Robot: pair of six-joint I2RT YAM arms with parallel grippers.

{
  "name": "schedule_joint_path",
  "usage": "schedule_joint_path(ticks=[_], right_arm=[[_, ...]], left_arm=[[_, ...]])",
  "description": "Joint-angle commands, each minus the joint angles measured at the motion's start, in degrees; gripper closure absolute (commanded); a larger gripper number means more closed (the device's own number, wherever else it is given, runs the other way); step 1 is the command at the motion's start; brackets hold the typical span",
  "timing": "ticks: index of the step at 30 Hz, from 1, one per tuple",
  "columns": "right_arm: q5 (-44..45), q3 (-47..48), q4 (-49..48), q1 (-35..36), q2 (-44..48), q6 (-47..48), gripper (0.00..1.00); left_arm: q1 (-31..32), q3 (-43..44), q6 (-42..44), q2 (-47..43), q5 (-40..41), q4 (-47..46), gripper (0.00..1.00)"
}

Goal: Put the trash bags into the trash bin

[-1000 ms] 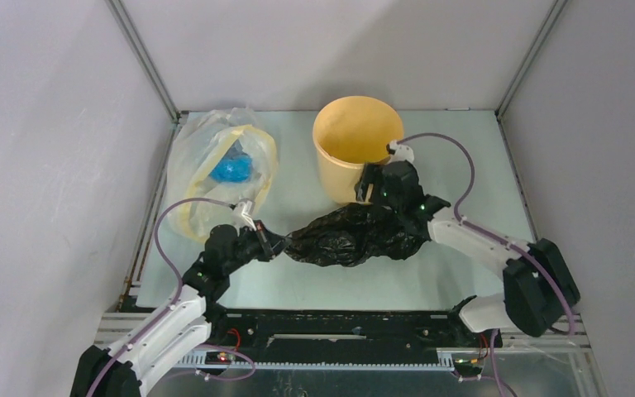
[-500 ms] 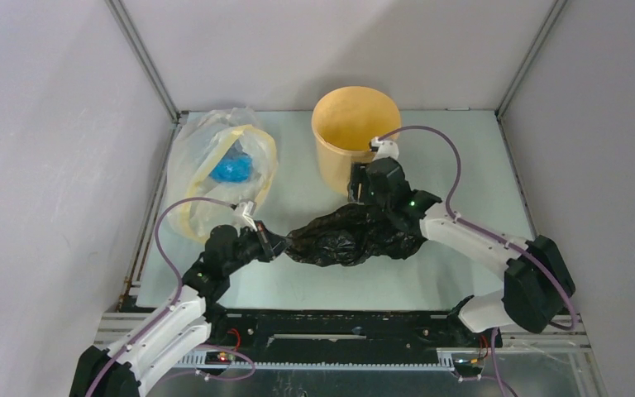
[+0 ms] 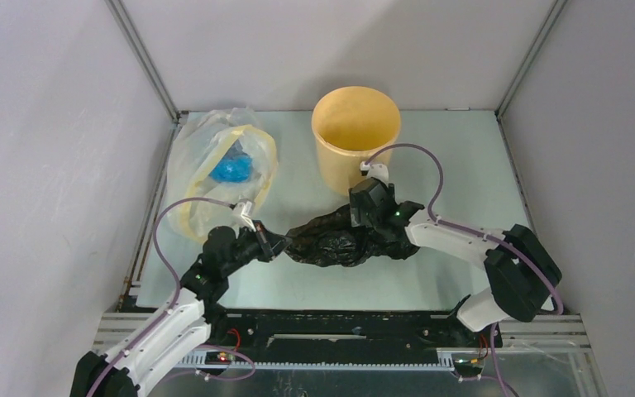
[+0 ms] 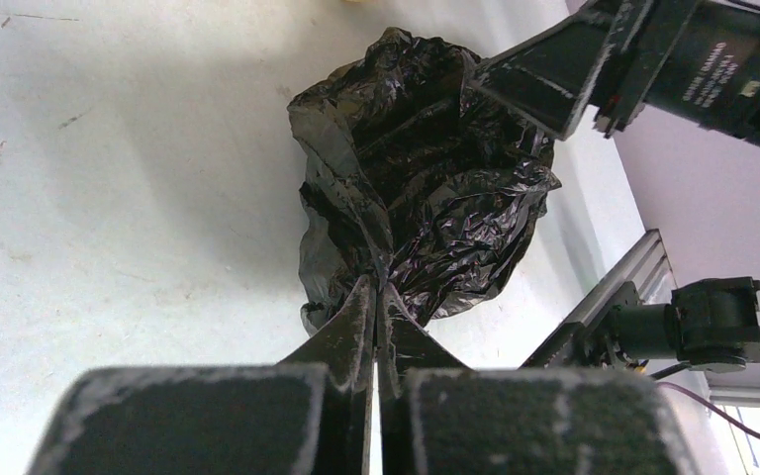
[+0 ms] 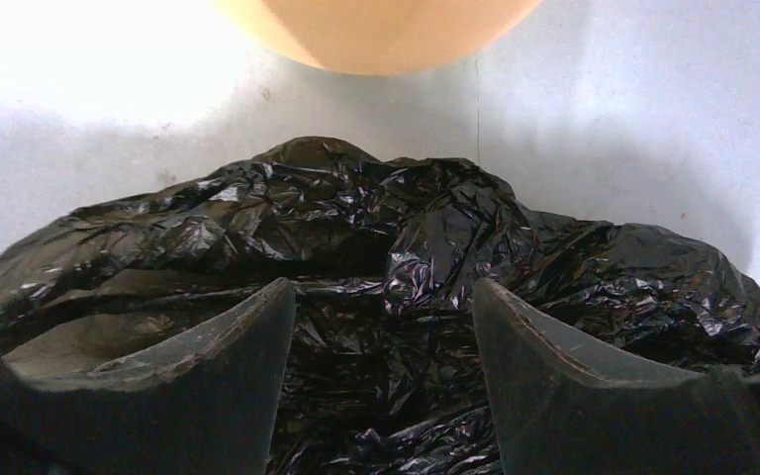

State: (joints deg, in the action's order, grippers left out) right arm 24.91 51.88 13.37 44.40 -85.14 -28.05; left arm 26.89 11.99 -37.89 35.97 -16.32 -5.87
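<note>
Where the pale table (image 3: 479, 165) fills the middle of the overhead view, a black trash bag (image 3: 339, 240) of glossy, crinkled film is seen lying in a low, crumpled heap at the centre of the frame. It lies on the table surface, not in the trash bin (image 3: 339, 169). The bin, a plain yellow-orange round bucket, is set upright just above the bag in the frame, with its open mouth turned up. The left end of the bag is pinched by the left gripper (image 3: 279, 242), which is reached in from the lower left. In the left wrist view its two fingers are pressed almost together, with a fold of black film caught between them. The right gripper (image 3: 355, 217) is placed over the upper middle of the bag, with its arm stretched in from the lower right. In the right wrist view its fingers are spread wide, with wrinkled black film seen between and below them and the curved bin wall at the top edge. Whether the fingertips touch the film cannot be told. At the upper left of the overhead view a clear bag (image 3: 207, 145) with a pale-yellow band is laid apart from the black one, and a blue lump (image 3: 231, 169) is seen inside it.
</note>
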Motion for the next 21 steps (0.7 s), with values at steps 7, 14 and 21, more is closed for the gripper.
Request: schedule_joint_path(ticks=[7,14,21], right_arm=[[3.11,0.96,0.25,-2.06,-7.80,-2.05,0.33],[5.98,1.28,4.08,-2.29,-2.55,-2.30,0.89],[8.33,0.54,10.80,-2.43,14.31,-1.38,0.97]], left_arm=[[0.44,1.56,2.82,-4.91,5.44,4.77,1.00],[0.44,2.05,2.42,-7.79,11.62,10.48,1.00],[0.41,4.68,1.58,-9.56,21.48,17.96,1.00]])
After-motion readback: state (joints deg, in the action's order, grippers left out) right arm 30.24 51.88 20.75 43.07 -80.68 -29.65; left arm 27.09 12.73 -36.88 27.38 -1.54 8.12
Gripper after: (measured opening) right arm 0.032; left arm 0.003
